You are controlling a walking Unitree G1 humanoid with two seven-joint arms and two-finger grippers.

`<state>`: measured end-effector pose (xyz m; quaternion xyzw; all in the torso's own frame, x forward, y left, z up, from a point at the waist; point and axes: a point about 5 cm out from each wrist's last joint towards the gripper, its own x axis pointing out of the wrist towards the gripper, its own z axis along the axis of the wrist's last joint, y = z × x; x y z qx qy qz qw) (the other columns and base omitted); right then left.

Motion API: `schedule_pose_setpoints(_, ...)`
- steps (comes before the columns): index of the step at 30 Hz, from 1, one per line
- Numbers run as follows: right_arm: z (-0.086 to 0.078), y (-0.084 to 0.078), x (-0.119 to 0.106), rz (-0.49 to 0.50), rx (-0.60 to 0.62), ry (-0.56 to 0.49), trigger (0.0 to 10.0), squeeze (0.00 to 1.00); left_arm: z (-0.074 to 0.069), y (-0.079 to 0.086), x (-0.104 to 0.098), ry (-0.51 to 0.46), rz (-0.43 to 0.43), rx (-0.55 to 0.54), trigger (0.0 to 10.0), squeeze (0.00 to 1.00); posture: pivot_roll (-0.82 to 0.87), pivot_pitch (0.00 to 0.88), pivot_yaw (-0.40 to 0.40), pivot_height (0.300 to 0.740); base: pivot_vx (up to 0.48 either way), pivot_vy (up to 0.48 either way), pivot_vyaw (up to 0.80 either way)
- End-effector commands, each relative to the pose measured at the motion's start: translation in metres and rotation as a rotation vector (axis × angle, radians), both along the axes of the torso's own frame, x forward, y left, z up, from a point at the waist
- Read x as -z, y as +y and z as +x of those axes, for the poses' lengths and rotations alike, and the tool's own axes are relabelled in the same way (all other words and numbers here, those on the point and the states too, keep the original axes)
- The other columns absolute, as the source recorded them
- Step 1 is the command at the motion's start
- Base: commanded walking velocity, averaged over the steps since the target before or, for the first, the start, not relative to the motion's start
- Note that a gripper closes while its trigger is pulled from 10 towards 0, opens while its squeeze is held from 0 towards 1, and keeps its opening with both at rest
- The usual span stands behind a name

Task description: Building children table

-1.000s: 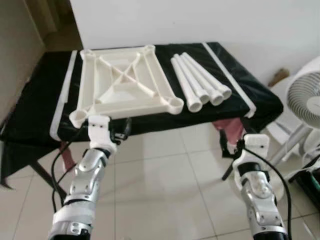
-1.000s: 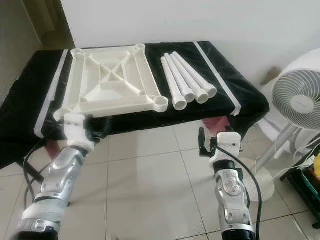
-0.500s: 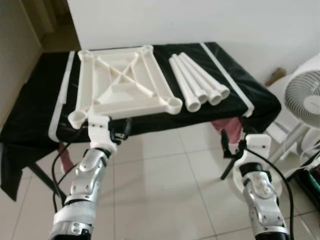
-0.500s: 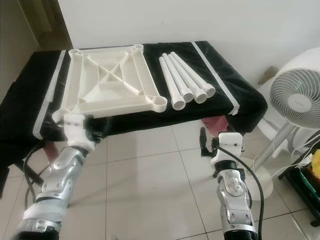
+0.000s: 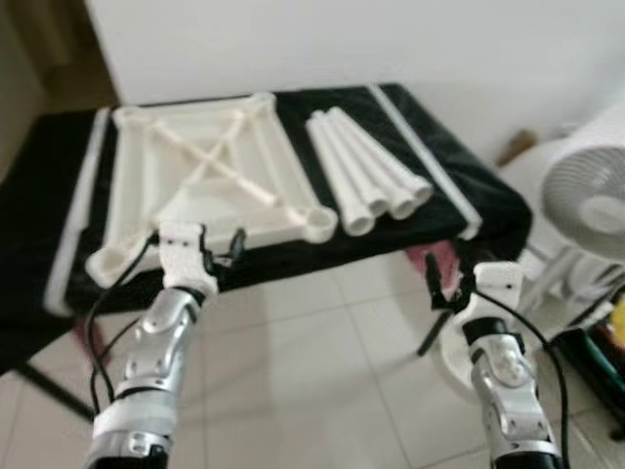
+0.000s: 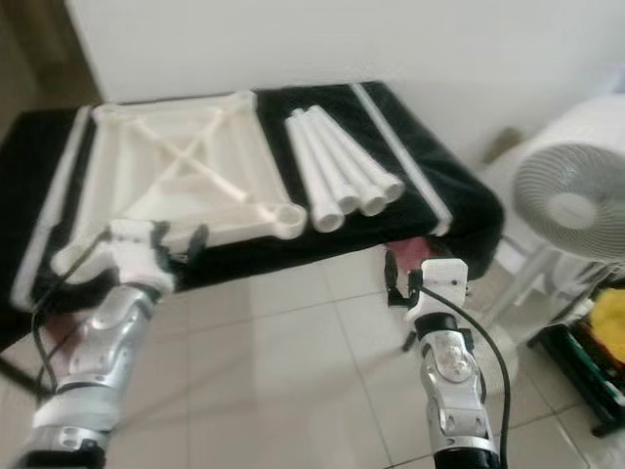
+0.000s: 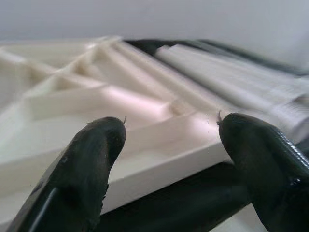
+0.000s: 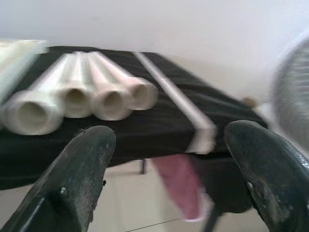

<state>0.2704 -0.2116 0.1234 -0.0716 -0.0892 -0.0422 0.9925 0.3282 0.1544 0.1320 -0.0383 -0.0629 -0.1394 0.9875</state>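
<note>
White plastic table parts are laid out on a black-covered table (image 5: 488,200), seen blurred.

The upturned tabletop frame (image 5: 200,176) is placed upper left of the head view, with four leg tubes (image 5: 366,171) side by side at upper centre. The left gripper (image 5: 220,256) is held with fingers apart at the frame's near edge. The right gripper (image 5: 444,283) is held spread wide, lower right, below the table edge. A white fan (image 5: 586,191) is seen at right.
</note>
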Motion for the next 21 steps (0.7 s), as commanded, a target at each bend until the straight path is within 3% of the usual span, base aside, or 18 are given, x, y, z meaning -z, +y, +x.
schedule_pose_setpoints(1,0.0014,0.0031,-0.0008,0.017,-0.008,-0.008,10.0,0.00,-0.0017,0.0038,0.0013,0.009,0.017,0.012,10.0,0.00,-0.02,0.000,0.002,0.740,0.281,0.000,0.00)
schedule_pose_setpoints(16,0.0019,0.0024,-0.0024,-0.024,-0.007,-0.014,10.0,0.00,-0.0029,0.0042,0.0003,0.008,0.009,0.009,10.0,0.00,-0.02,0.000,0.000,0.740,0.280,0.000,0.00)
schedule_pose_setpoints(21,0.0029,0.0011,-0.0038,-0.016,-0.007,-0.017,10.0,0.00,-0.0030,0.0033,-0.0012,0.000,-0.002,-0.002,10.0,0.00,-0.02,0.000,0.000,0.740,0.000,0.000,0.00)
